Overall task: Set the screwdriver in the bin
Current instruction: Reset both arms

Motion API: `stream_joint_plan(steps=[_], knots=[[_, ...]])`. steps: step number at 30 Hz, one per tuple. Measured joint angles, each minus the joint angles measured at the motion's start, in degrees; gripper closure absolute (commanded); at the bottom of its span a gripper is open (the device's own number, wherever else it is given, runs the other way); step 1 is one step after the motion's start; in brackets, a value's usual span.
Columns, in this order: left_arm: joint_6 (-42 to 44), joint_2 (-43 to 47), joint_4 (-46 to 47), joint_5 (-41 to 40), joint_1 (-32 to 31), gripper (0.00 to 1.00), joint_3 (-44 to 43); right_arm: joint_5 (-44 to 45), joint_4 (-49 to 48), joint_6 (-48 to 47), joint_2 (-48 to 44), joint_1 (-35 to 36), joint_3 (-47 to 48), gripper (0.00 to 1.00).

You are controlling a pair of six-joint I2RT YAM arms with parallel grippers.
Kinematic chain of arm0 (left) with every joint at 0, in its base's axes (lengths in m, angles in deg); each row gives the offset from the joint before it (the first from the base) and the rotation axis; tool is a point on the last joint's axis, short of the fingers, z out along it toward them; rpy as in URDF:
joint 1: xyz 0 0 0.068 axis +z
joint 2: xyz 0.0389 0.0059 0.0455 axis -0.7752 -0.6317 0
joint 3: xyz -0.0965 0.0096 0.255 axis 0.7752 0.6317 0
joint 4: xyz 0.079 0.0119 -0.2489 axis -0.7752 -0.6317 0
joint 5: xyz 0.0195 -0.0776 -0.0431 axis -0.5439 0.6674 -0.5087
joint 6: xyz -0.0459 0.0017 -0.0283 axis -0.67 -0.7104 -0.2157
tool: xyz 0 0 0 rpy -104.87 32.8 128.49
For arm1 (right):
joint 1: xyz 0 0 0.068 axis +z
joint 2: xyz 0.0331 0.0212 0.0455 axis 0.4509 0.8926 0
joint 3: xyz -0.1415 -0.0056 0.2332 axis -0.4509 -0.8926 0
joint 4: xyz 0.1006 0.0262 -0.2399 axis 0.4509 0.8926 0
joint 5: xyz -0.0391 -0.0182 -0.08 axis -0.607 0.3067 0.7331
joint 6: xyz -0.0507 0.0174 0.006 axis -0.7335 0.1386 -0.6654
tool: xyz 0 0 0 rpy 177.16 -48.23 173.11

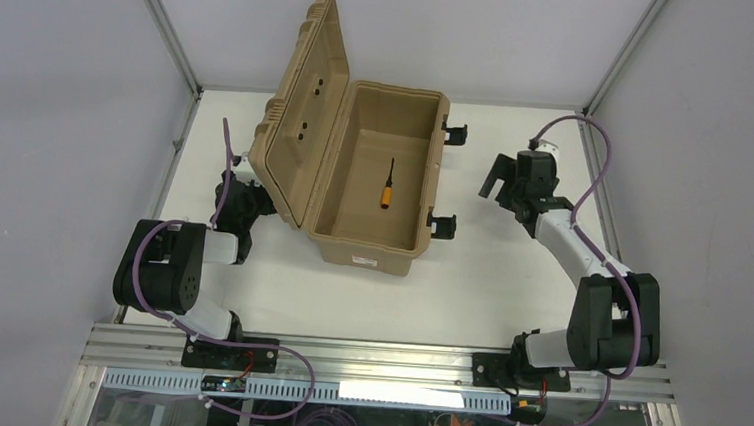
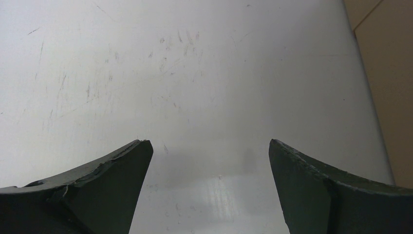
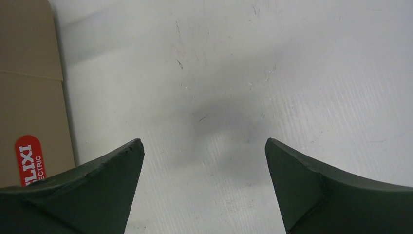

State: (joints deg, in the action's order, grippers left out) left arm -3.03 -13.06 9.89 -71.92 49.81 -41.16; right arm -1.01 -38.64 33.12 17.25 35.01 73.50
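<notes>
Screwdriver [image 1: 388, 186] lying on floor of bin [image 1: 366, 247], lid up.
Left hand [image 2: 208, 146] and right hand [image 3: 204, 144] both spread wide, holding nothing, over tabletop [image 3: 272, 73].

One bin [image 1: 366, 247], one screwdriver [image 1: 388, 186], two latches [image 1: 455, 133] [image 1: 441, 225], two hands [image 2: 208, 146] [image 3: 203, 144].

A white table [image 1: 487, 301], scuffed and finely scratched, sits boxed in by plain grey walls [image 1: 61, 81] on the left, back and right. Slanting metal posts [image 1: 165, 28] mark the two far corners. An aluminium rail [image 1: 373, 358] runs along the near edge. Soft light glares off the table.
</notes>
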Motion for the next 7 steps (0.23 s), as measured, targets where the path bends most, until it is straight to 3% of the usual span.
stream_joint_plan(steps=[7], knots=[[0.0, 0.0, 0.0, 0.0, 0.0, 0.01, 0.0, 0.8, -1.5, 0.2, 0.6, 1.6, 0.0, 0.01]])
